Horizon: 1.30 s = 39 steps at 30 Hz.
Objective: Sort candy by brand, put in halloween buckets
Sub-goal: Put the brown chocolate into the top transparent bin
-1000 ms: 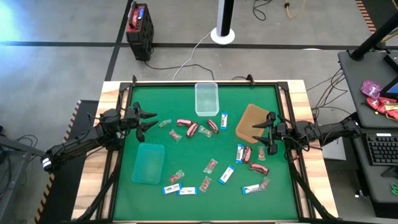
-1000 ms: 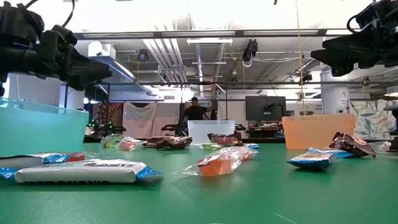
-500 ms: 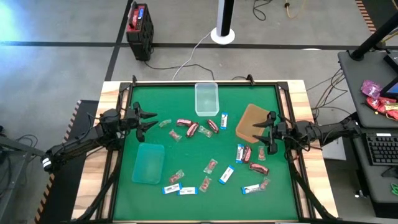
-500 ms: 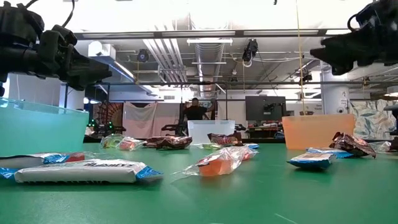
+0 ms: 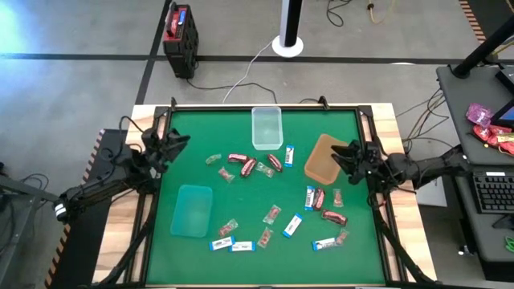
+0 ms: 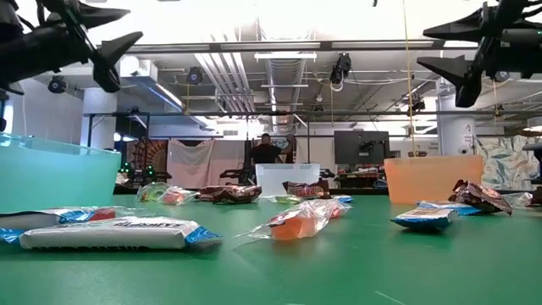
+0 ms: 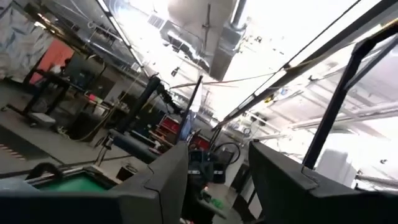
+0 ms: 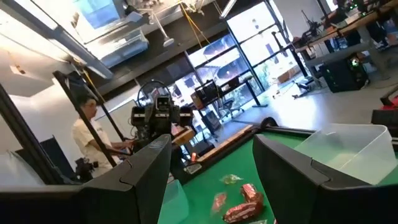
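Sorting not yet begun: candy (image 5: 273, 213) lying scattered across tabletop (image 5: 233, 201), tubs sitting empty, both jaws hanging open, holding nothing.

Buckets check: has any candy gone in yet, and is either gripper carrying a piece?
Nothing looks done: the clear tub, teal tub and brown tray all appear empty. Nothing is in hand; the left gripper at the left edge and the right gripper over the brown tray are both open and raised. All the candy lies loose on the green mat, unsorted.
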Available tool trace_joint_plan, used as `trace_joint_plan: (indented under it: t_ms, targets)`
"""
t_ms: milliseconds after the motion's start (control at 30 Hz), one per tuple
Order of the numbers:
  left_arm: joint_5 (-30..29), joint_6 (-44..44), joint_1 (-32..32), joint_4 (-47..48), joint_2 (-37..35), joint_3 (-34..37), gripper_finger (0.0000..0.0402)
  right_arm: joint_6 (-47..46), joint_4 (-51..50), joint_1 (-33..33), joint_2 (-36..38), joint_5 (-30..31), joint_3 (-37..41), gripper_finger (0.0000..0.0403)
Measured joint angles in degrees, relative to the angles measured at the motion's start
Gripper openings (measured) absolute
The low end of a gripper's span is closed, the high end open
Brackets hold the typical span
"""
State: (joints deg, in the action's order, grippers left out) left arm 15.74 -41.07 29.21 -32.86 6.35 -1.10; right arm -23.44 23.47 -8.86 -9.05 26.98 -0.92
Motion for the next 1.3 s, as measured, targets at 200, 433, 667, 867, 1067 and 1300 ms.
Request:
trace_joint_plan:
  t_ms: [200, 433, 667, 867, 1067, 1300]
  targets:
    - [-0.08, -4.11, -0.11, -0.88, 0.32, 0.0, 0.0154, 4.48, -0.21, 0.0, -7.66, -7.11, -3.52, 0.0219]
    - [-0.22, -2.06, -0.26, -0.37, 2.54, 0.0, 0.0154, 16.64, -1.38, -0.02, -17.58, -13.95, -10.38, 0.0219]
    - [0.15, 0.59, -4.76, -0.3, 11.58, -2.4, 0.0154, 18.8, -9.75, 0.0, -25.04, -12.93, -20.53, 0.0219]
    - [-0.76, 12.09, -15.19, 12.33, 22.54, -14.37, 0.0154, 8.71, -33.22, 0.02, -30.17, -2.65, -33.21, 0.0219]
    - [-14.13, 28.15, -22.46, 46.17, 35.74, -28.69, 0.0154, 0.22, -50.49, 0.0, -34.81, -1.64, -39.7, 0.0219]
    - [-17.29, 38.45, -22.77, 41.14, 51.12, -31.97, 0.0154, 1.15, -51.02, 0.02, -36.83, -0.93, -39.65, 0.0219]
